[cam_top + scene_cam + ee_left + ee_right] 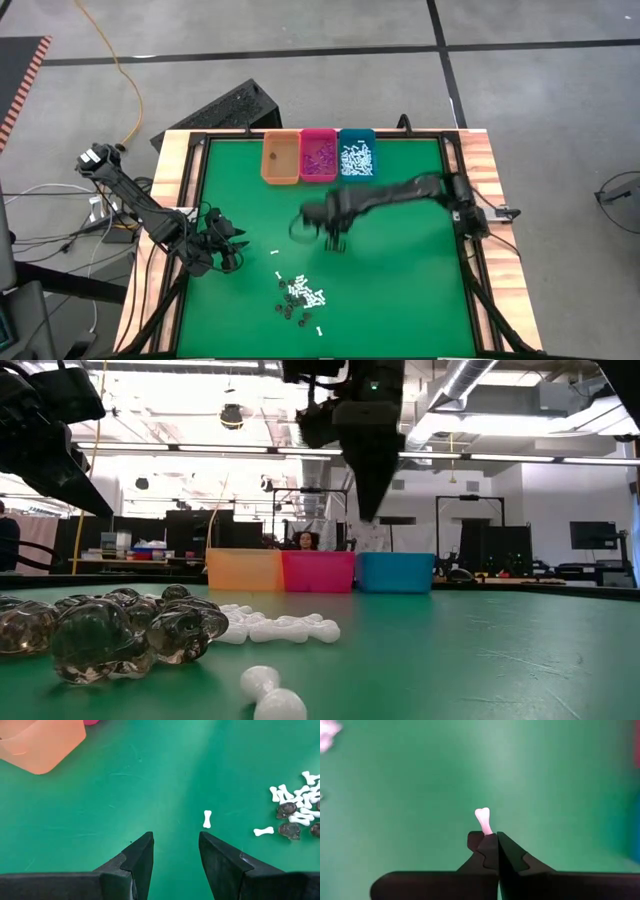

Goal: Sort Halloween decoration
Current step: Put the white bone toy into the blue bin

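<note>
Item: white bone piece [482, 819], pinched in closed right claw [492, 845], long axis along fingers, above mid-counter [400, 290]. Teal bin [356, 155] at 1 o'clock. Left claw [175, 852] open, idle, 8 o'clock.

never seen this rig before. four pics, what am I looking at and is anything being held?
Two dark robot arms work at a green-topped table. One picture looks straight down, one sits at table height, and two come from cameras on the wrists.

At the far edge stand an orange plastic bin, a pink bin with purple bits, and a teal bin with white pieces. Near the front lies a loose pile of small white bone-shaped pieces and dark round bits.

The right gripper, over mid-table, is shut on one white plastic bone. The left gripper waits open at the left side, holding nothing.
</note>
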Robot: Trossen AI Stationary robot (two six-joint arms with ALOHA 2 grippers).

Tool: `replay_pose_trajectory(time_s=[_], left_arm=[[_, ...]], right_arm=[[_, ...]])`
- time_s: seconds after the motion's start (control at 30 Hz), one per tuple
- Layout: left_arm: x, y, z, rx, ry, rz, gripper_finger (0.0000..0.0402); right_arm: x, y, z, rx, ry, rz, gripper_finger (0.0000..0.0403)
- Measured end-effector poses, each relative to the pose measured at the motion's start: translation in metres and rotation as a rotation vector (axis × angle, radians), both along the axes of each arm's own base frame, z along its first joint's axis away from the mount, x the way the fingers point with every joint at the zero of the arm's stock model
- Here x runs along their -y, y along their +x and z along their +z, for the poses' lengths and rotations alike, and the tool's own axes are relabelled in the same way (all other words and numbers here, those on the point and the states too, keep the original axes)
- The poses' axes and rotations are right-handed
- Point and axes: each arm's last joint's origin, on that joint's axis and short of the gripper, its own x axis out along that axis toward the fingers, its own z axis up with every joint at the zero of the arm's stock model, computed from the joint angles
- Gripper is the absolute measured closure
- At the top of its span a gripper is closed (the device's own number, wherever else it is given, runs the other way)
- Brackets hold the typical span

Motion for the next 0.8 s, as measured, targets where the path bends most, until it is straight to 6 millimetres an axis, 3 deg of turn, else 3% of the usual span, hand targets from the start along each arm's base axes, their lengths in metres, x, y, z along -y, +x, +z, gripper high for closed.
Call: replay_pose_trajectory(time_s=[0.23,0.43,0.6,0.8], left_arm=[[-0.001,-0.001,-0.001,-0.009,0.008,0.000,0.0254],[-0.001,-0.001,-0.001,-0.011,0.011,0.002,0.0254],[-0.001,-0.001,-0.001,-0.011,0.009,0.003,0.0254],[-0.001,-0.001,-0.001,-0.009,0.003,0.008,0.0254]], right_arm=[[0.119,-0.031,0.053,0.125,-0.062,-0.240,0.0387],[0.207,-0.065,0.060,0.140,-0.106,-0.525,0.0355],[0.236,-0.078,0.055,0.160,-0.073,-0.597,0.0318],[0.230,-0.073,0.055,0.174,-0.037,-0.577,0.0250]])
